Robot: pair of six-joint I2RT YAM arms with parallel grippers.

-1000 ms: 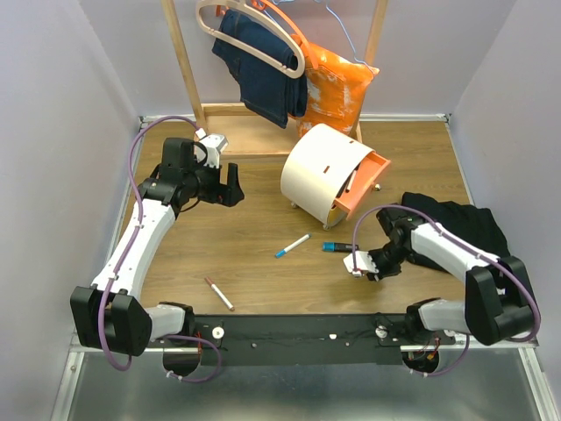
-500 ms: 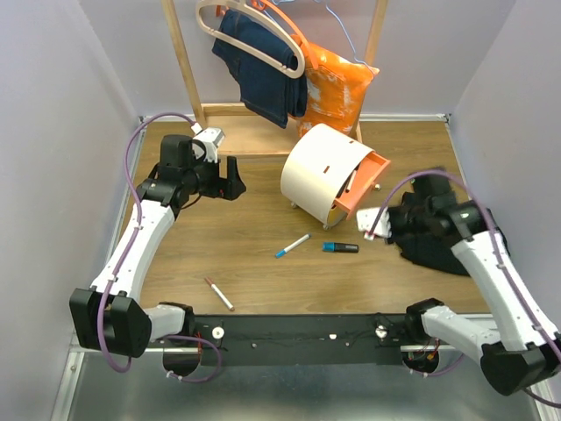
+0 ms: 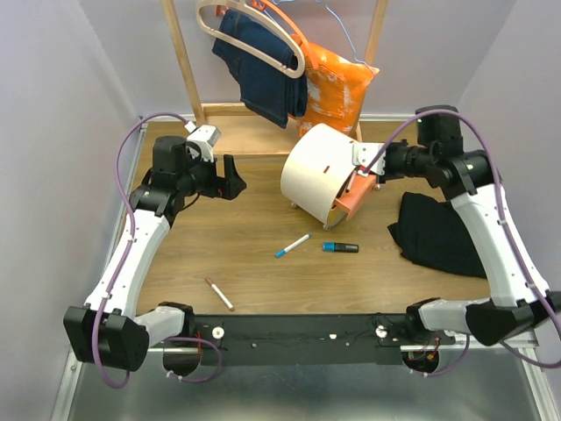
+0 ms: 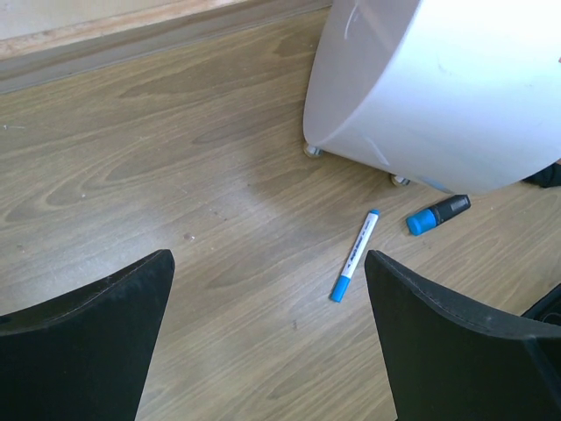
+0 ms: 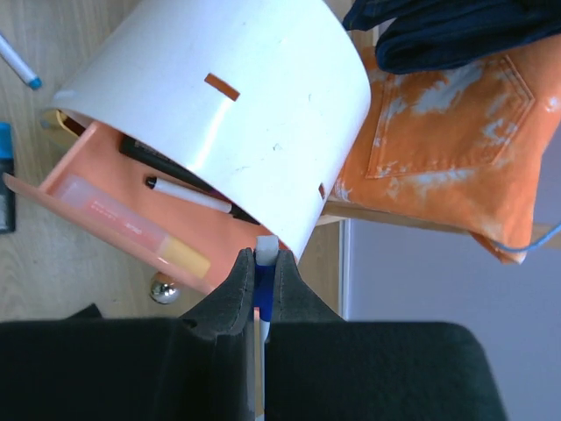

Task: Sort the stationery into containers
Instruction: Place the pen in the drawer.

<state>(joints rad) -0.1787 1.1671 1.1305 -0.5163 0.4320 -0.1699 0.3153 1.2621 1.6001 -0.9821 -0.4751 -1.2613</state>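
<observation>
A slim blue-and-white pen (image 5: pixel 266 248) is being pinched between the nearly closed fingers of the right pincer (image 5: pixel 265 263). The pen is being held just beside the edge of the open orange drawer (image 5: pixel 105 219), where the drawer meets the cream-white cabinet (image 3: pixel 317 171). Inside the drawer, a black pen (image 5: pixel 162 162), a white pen (image 5: pixel 188 195) and a pink-and-yellow stick (image 5: pixel 131 230) are being stored. The left pincer (image 4: pixel 267 338) is being held wide open with nothing in it, above bare wood to the left of the cabinet. On the tabletop (image 3: pixel 237 228), a white pen with a blue cap (image 3: pixel 292 246) and a blue-and-black marker (image 3: pixel 340 247) are lying near each other in front of the cabinet. A red-tipped pen (image 3: pixel 219 294) is lying well apart from them, close to the near edge. A dark cloth (image 3: pixel 438 232) is lying to the right of the marker.
</observation>
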